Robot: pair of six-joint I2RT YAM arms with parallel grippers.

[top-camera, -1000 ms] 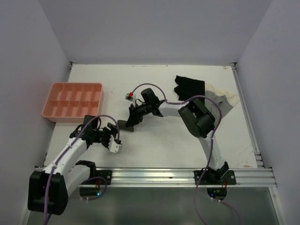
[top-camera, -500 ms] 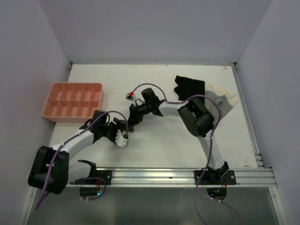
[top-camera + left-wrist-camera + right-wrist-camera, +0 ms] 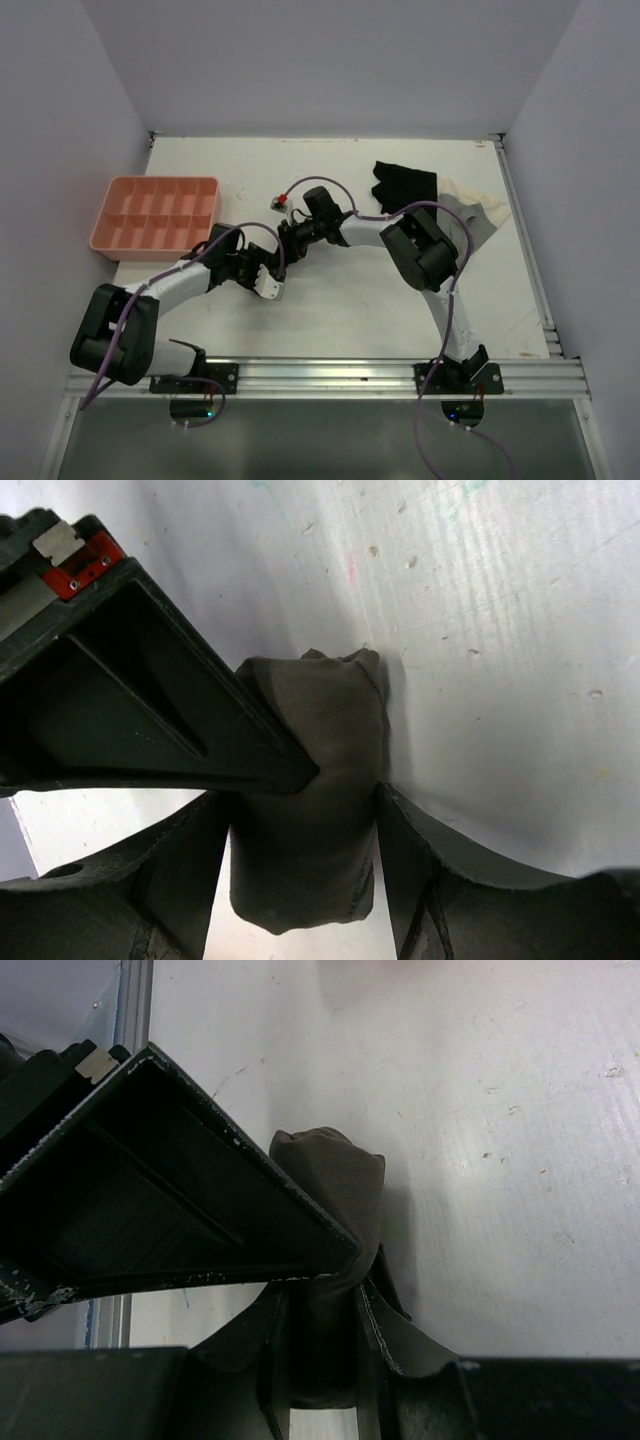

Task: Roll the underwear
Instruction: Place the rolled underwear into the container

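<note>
The underwear [image 3: 312,780] is a small dark brown bundle on the white table, bunched into a thick fold. My left gripper [image 3: 305,815] has it between both fingers, and the fabric fills the gap. My right gripper [image 3: 315,1305] is shut on the same bundle [image 3: 345,1185], pinching it narrow between its fingers. The two grippers meet tip to tip, and each shows as a black wedge in the other's wrist view. In the top view the left gripper [image 3: 267,277] and right gripper [image 3: 281,254] meet left of the table's centre and hide the underwear.
A pink compartment tray [image 3: 160,215] stands at the left. A black garment [image 3: 403,185] and a grey-and-cream garment [image 3: 482,215] lie at the back right. Walls close in the table on the left, back and right.
My left arm has swung forward and right from near the front edge until its gripper reached the underwear held by the right gripper. The right arm has barely moved.
</note>
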